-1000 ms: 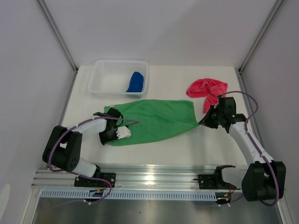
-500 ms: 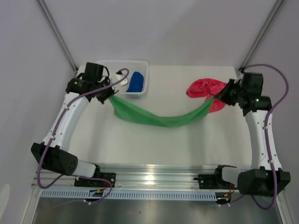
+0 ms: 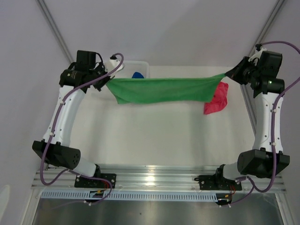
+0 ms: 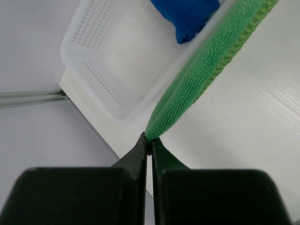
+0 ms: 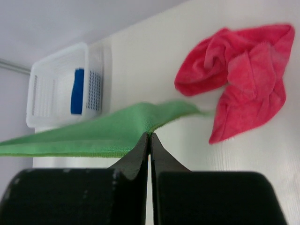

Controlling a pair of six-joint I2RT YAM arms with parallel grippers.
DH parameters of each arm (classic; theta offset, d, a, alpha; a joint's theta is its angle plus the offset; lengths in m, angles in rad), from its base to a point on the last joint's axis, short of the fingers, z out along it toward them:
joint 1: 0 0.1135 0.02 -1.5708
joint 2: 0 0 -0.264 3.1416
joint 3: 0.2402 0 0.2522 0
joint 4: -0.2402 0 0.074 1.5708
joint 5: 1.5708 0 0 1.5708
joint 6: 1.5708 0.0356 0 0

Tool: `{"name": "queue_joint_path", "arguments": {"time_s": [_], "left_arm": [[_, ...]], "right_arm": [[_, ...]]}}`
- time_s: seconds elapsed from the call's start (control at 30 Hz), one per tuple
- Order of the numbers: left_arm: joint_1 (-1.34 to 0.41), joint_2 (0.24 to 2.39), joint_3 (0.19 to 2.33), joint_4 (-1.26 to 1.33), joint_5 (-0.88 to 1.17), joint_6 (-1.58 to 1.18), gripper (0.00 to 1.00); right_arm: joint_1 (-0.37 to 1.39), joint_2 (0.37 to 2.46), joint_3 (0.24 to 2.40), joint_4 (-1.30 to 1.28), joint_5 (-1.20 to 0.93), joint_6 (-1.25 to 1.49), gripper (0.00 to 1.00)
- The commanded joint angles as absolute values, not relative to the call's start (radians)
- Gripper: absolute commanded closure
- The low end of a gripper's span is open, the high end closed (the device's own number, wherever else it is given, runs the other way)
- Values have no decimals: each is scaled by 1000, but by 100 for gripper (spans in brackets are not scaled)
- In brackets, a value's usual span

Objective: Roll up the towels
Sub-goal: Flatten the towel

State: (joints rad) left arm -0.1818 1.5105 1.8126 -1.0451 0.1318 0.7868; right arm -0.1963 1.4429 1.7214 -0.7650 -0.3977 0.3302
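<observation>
The white mesh basket [image 4: 105, 61] is sitting at eleven o'clock on the table [image 3: 154, 136], holding the blue towel [image 4: 187, 16]. The green towel [image 3: 161, 90] is hanging stretched in the air, its nine-o'clock corner pinched in the tightly closed left gripper [image 4: 149, 143] and its three-o'clock corner in the closed right gripper [image 5: 149, 138]. The pink-red towel [image 5: 243, 61] is lying crumpled at two o'clock.

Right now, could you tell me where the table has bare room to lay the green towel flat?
The table's wide middle, between the arm rail and the green towel, is bare. Crowded at the far edge: basket left, pink-red towel right.
</observation>
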Motion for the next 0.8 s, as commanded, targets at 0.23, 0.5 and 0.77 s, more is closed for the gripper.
{"name": "queue_joint_path", "arguments": {"time_s": [0.23,0.5,0.77], "left_arm": [[-130,1275,1280,-954,182,914,99],[-106,1186,967,-1071,224,996,99],[-106,1125,810,-1166,230,994,99]], "right_arm": [[-179,1099,1110,-765,-420,359,100],[-78,920,810,-902,-351,454,100],[-8,827,746,-1066,-285,548,100]]}}
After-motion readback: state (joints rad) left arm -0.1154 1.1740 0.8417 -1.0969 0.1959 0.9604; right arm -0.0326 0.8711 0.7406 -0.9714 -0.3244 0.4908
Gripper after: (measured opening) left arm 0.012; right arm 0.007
